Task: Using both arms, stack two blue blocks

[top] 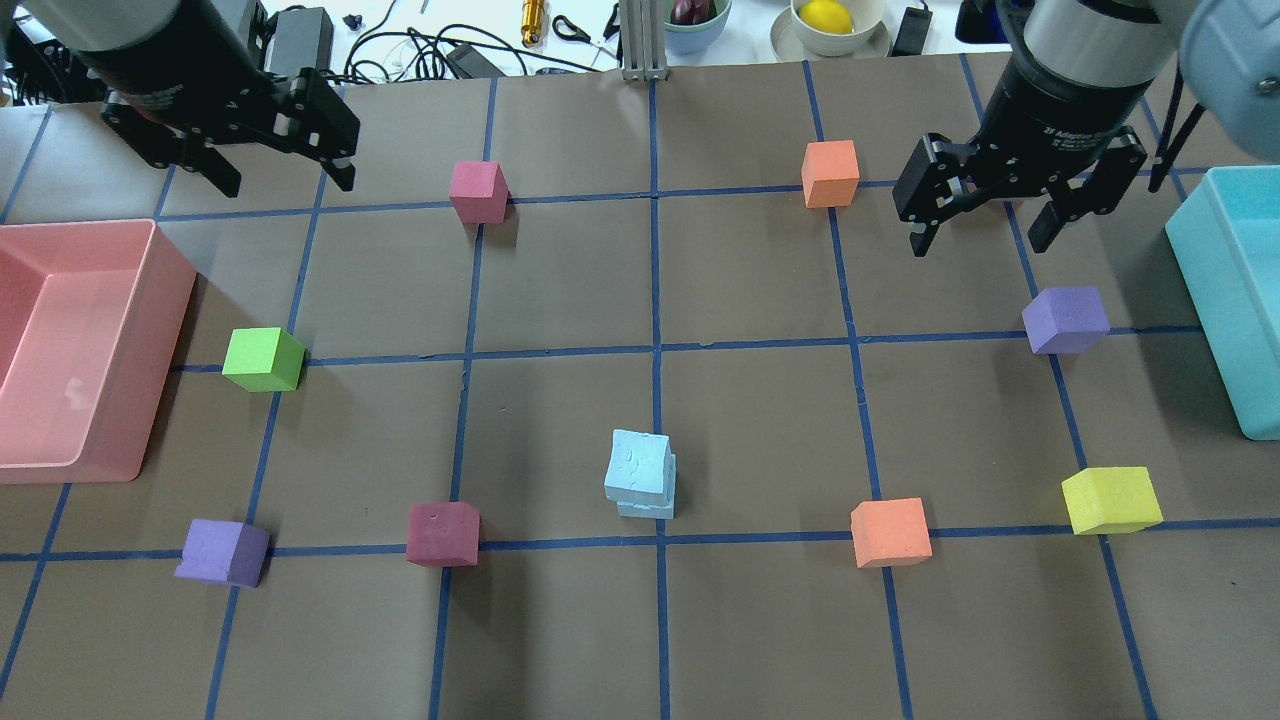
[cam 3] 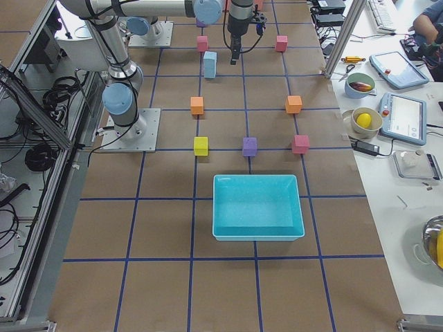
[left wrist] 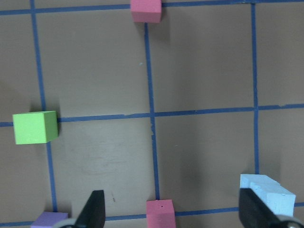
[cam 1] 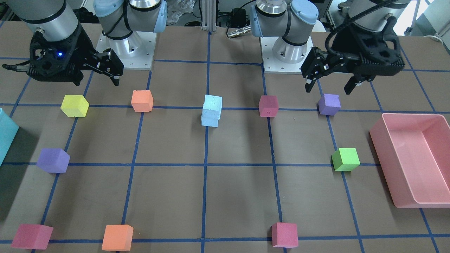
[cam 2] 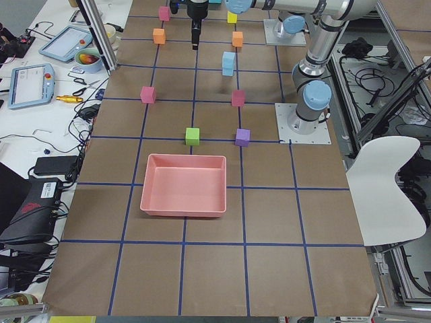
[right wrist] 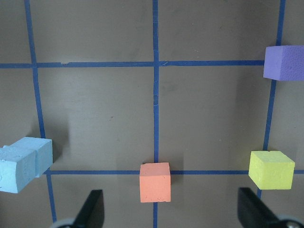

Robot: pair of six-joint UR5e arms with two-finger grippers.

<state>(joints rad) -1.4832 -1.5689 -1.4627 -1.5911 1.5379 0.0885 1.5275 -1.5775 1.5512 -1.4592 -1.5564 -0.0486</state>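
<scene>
blue blocks stacked, the lower one mostly hidden from overhead; left gripper and right gripper both spread wide, holding nothing.

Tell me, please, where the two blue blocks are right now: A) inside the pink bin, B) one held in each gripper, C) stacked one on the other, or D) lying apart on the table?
C: the blue blocks stand one atop the other, the upper slightly askew, while the left gripper and the right gripper are open and empty.
</scene>
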